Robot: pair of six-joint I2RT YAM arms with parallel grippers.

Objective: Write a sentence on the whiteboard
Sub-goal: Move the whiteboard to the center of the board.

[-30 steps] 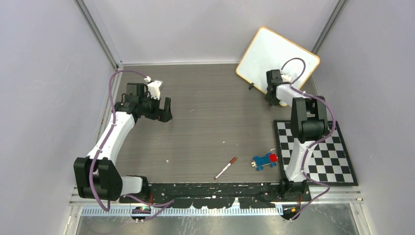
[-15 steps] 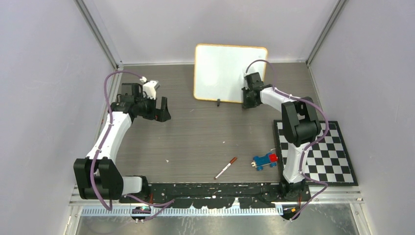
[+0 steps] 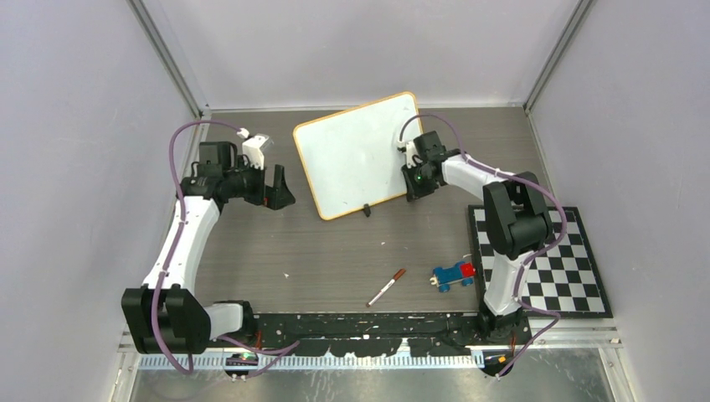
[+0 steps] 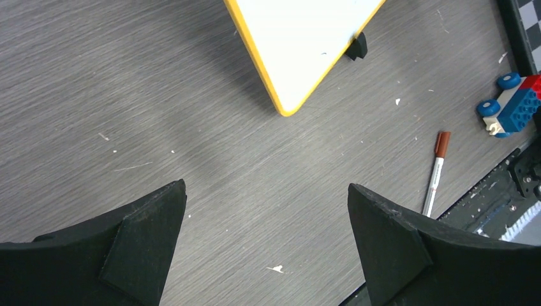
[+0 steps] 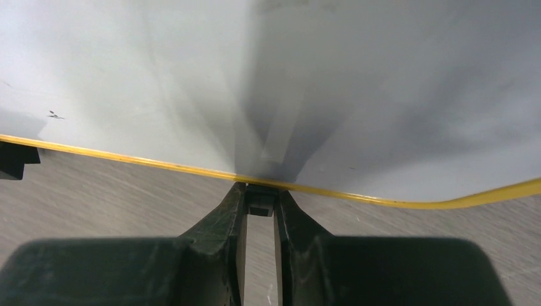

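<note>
The whiteboard point(image 3: 356, 155) sat over the far middle of the tabletop point(image 3: 335, 243), turned at a slant so that one rounded corner pointed toward the near edge and its orange-yellow rim ran diagonally across the overhead view. The right tool point(image 3: 412, 180) had hold of it at the lower edge, near the right-hand corner. In the right wrist view the tool point(image 5: 260, 194) showed its two dark fingers drawn close together, pinched onto the yellow rim, with the white face of the board point(image 5: 191, 83) filling the upper part of that view. One small black clip point(image 3: 367, 209) stuck out from the board's lower edge, and the left wrist camera caught that clip point(image 4: 358, 48) just beside the nearest corner of the board point(image 4: 300, 38). Whether that corner rested on the tabletop or hung just above it could not be told. The left tool point(image 3: 276, 188) hovered just left of the board without touching it. Seen from its own wrist, the tool point(image 4: 266, 188) had its jaws spread wide apart with only bare wood grain between them, holding nothing. A marker point(image 3: 387, 286) with a reddish-brown cap lay on the tabletop nearer the arm bases, well apart from the board. A blue and red toy car point(image 3: 453, 274) stood just to its right, touching the edge of the checkered mat point(image 3: 578, 268).
</note>
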